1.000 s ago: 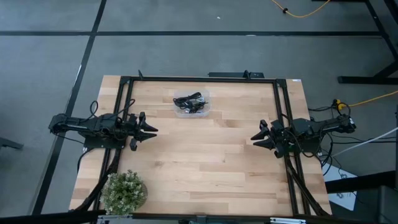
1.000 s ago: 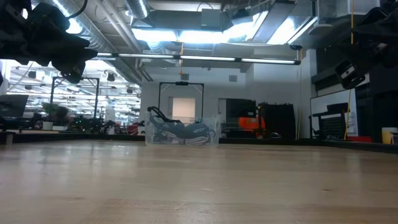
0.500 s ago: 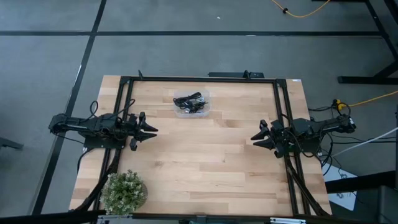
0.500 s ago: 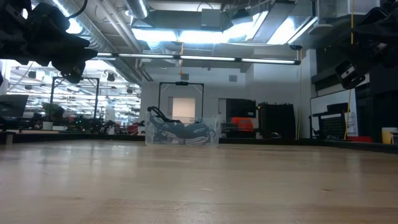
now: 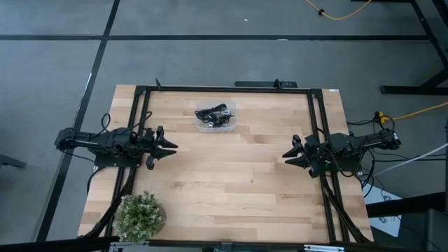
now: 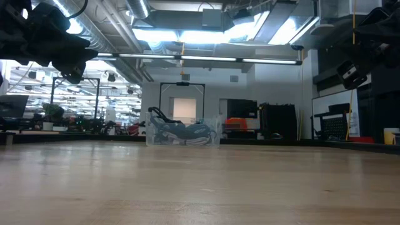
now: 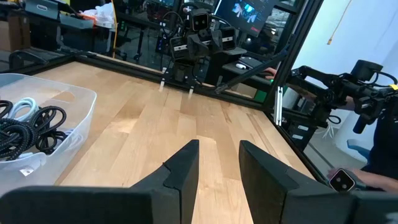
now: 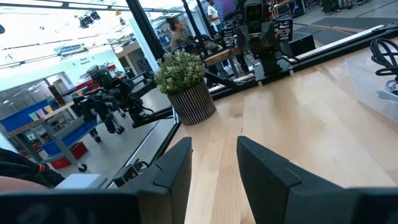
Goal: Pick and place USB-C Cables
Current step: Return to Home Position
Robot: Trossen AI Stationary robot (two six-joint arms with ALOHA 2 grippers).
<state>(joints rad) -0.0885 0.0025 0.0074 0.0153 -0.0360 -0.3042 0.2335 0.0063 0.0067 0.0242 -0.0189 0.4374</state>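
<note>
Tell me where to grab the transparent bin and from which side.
Probably its thin upright rim, pinched from straight above, one finger inside and one outside. Take the transparent bin on the wall facing the table's middle, where the cables leave bare floor.

L arm [image 5: 105, 140]: matte blk, jointed, blk wiring loops | R arm [image 5: 350, 143]: same | fingers [image 7: 181, 169]: dark, wedge-shaped, in pairs

Tabletop [image 5: 231, 182]: pale wood, strips of cream and tan; frame [image 5: 182, 89]: black; bin [image 7: 81, 102]: clear; black cables [image 7: 34, 130]: matte black, ribbed sheath; white cable [image 7: 22, 107]: white; left arm [image 5: 105, 140], right arm [image 5: 357, 142]: black; plant [image 5: 140, 213]: green leaves, paler tips; pot [image 8: 194, 104]: dark grey, fine vertical ribs; floor [image 5: 56, 63]: grey, crossed by dark lines; cord [image 5: 350, 14]: yellow.
</note>
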